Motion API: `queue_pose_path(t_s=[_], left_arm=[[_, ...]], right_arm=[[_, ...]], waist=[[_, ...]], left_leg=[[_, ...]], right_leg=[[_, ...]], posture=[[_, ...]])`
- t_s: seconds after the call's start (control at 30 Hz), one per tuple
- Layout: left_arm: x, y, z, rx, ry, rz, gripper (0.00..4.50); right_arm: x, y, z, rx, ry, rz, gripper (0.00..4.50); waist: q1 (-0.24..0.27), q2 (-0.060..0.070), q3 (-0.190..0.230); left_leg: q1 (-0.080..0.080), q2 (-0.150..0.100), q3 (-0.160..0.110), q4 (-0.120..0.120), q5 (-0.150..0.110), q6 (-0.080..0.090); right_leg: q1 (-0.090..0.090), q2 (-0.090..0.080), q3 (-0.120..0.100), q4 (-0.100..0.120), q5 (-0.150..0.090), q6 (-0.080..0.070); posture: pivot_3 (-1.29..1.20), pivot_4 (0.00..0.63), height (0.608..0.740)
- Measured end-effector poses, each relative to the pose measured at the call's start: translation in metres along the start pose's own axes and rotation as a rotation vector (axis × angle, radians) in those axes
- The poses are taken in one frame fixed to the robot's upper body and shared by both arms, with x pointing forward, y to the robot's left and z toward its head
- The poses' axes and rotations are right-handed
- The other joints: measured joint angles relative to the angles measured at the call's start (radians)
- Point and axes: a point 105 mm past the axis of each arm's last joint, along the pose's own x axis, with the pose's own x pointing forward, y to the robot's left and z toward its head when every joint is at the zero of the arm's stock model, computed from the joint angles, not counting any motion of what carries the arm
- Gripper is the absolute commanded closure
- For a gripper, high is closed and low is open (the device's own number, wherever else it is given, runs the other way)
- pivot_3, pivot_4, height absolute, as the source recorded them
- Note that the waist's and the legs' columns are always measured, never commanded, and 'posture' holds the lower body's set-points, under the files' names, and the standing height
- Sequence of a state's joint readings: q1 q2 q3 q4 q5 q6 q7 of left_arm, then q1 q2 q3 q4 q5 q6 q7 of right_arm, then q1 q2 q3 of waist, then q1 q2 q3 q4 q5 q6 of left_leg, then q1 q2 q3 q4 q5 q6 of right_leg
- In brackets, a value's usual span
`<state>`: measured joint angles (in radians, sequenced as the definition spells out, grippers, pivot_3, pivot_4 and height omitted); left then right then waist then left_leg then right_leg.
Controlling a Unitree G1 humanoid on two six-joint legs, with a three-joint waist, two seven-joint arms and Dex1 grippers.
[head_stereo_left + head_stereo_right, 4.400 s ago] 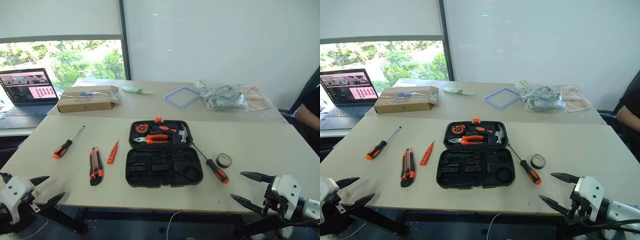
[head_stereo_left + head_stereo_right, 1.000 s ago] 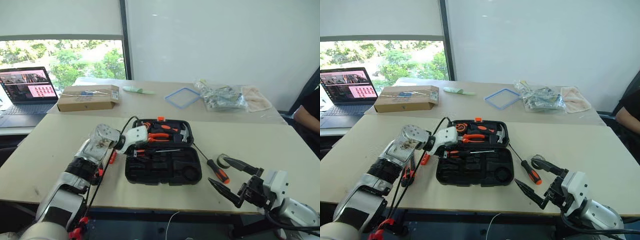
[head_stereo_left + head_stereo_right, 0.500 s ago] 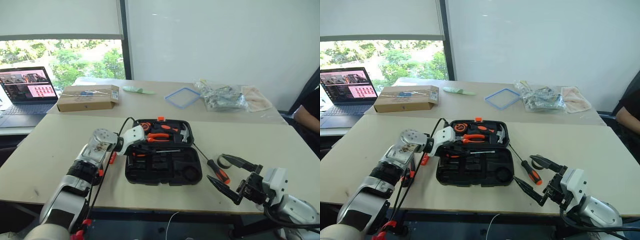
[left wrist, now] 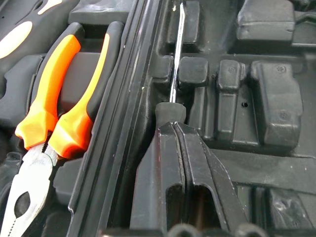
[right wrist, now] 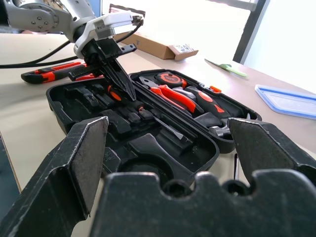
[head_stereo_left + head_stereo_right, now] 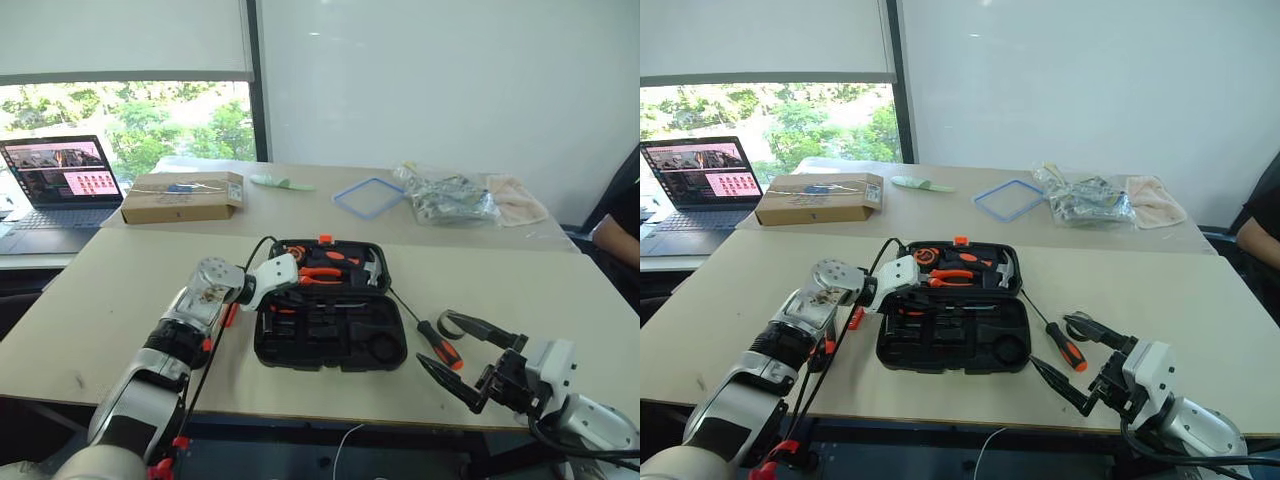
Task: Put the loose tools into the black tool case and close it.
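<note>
The black tool case (image 6: 330, 345) lies open mid-table. One screwdriver (image 4: 176, 59) lies in its tray along the hinge, handle under my left gripper (image 4: 173, 126). That gripper is shut with nothing between its fingers, tips at the handle's black collar, and it reaches in from the case's left (image 6: 278, 302). The second screwdriver (image 6: 438, 343) and the grey tape roll (image 6: 447, 322) lie right of the case. My right gripper (image 6: 432, 340) stands open just before them. The utility knife (image 5: 49, 74) and tester pen (image 6: 229, 315) lie left of the case, partly behind my left arm.
Pliers (image 6: 318, 273) and a hammer (image 6: 368, 268) sit in the case's lid half. On the far table are a cardboard box (image 6: 182, 197), a laptop (image 6: 62, 175), a blue frame (image 6: 368, 196) and a plastic bag (image 6: 450, 197). A person (image 6: 620, 230) sits at the right edge.
The left screwdriver went from the table into the case. Over the last second my left gripper shut its fingers and sank onto the handle. The right arm stayed still.
</note>
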<state>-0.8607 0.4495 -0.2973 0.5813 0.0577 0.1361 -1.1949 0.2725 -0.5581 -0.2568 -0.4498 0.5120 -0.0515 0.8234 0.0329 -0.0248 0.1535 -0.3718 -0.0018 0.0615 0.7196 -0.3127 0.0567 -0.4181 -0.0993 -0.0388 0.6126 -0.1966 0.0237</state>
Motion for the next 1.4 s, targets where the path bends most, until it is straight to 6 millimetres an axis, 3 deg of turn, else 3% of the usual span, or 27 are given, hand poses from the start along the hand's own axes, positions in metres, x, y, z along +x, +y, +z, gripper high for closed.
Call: queue_pose_path(t_s=[0.07, 0.2, 0.33, 0.4, 0.53, 0.57, 0.67, 0.87, 1.17, 1.4], left_arm=[[-0.001, 0.001, 0.001, -0.011, -0.037, 0.016, 4.46], [-0.017, -0.003, -0.005, -0.078, -0.203, 0.041, 3.52], [-0.065, -0.005, -0.009, -0.058, -0.330, 0.075, 2.12], [-0.102, -0.013, -0.026, -0.032, -0.318, 0.099, 1.18], [-0.140, -0.039, -0.067, -0.127, -0.256, 0.114, 0.01], [-0.145, -0.043, -0.074, -0.150, -0.251, 0.123, 0.01], [-0.155, -0.054, -0.086, -0.176, -0.240, 0.143, 0.01], [-0.156, -0.061, -0.081, -0.164, -0.279, 0.163, 0.01], [-0.152, -0.070, -0.073, -0.156, -0.306, 0.147, 0.01], [-0.151, -0.079, -0.076, -0.168, -0.308, 0.131, 0.00]], right_arm=[[-0.008, 0.000, -0.004, 0.017, 0.043, -0.011, 0.00], [-0.034, -0.007, -0.015, 0.052, 0.169, -0.079, 0.00], [-0.059, -0.012, -0.024, 0.074, 0.269, -0.145, 0.00], [-0.080, -0.010, -0.038, 0.106, 0.364, -0.167, 0.00], [-0.110, -0.008, -0.062, 0.164, 0.538, -0.182, 0.00], [-0.113, -0.008, -0.066, 0.179, 0.566, -0.185, 0.00], [-0.100, -0.019, -0.064, 0.189, 0.569, -0.183, 0.00], [-0.030, -0.043, -0.053, 0.256, 0.572, -0.102, 0.00], [0.017, -0.049, -0.066, 0.353, 0.701, -0.048, 0.00], [0.036, -0.059, -0.079, 0.338, 0.751, -0.049, 2.01]], waist=[[0.005, 0.002, -0.001], [-0.001, 0.002, -0.001], [-0.021, 0.002, -0.001], [-0.026, 0.003, -0.002], [-0.025, 0.004, -0.002], [-0.021, 0.003, -0.001], [-0.021, 0.003, -0.001], [-0.018, 0.003, -0.001], [-0.023, 0.003, -0.001], [-0.024, 0.003, -0.001]], left_leg=[[0.000, 0.000, 0.000, 0.000, 0.000, 0.000], [-0.004, 0.001, 0.001, 0.000, 0.000, 0.000], [-0.006, 0.002, 0.000, -0.003, 0.001, -0.001], [-0.002, 0.002, 0.001, -0.006, 0.000, -0.001], [-0.001, 0.001, 0.002, -0.006, 0.000, 0.000], [-0.001, 0.001, 0.001, -0.006, -0.001, 0.001], [-0.001, 0.001, 0.002, -0.005, -0.001, 0.000], [-0.001, 0.001, 0.001, -0.006, 0.000, -0.001], [-0.012, -0.001, 0.001, -0.005, 0.001, -0.002], [-0.011, -0.001, 0.002, -0.004, 0.000, -0.001]], right_leg=[[0.000, 0.000, 0.000, 0.000, 0.000, 0.000], [-0.006, 0.000, 0.001, 0.001, 0.000, 0.000], [-0.008, 0.001, 0.001, 0.000, 0.000, -0.002], [-0.006, 0.001, 0.002, -0.001, -0.001, -0.002], [-0.005, -0.002, 0.002, -0.001, -0.002, -0.001], [-0.005, -0.003, 0.001, -0.001, -0.002, -0.001], [-0.005, -0.006, 0.001, -0.001, -0.001, 0.000], [-0.005, -0.007, -0.001, 0.001, 0.000, -0.002], [-0.011, -0.006, -0.003, -0.001, 0.000, 0.001], [-0.010, -0.005, -0.003, -0.002, 0.001, 0.002]], posture=[[0.00, 0.150, 0.740], [0.00, 0.150, 0.740], [0.00, 0.150, 0.740], [0.00, 0.150, 0.740], [0.00, 0.150, 0.740], [0.00, 0.150, 0.740], [0.00, 0.150, 0.740], [0.00, 0.150, 0.740], [0.00, 0.150, 0.740], [0.00, 0.150, 0.740]])
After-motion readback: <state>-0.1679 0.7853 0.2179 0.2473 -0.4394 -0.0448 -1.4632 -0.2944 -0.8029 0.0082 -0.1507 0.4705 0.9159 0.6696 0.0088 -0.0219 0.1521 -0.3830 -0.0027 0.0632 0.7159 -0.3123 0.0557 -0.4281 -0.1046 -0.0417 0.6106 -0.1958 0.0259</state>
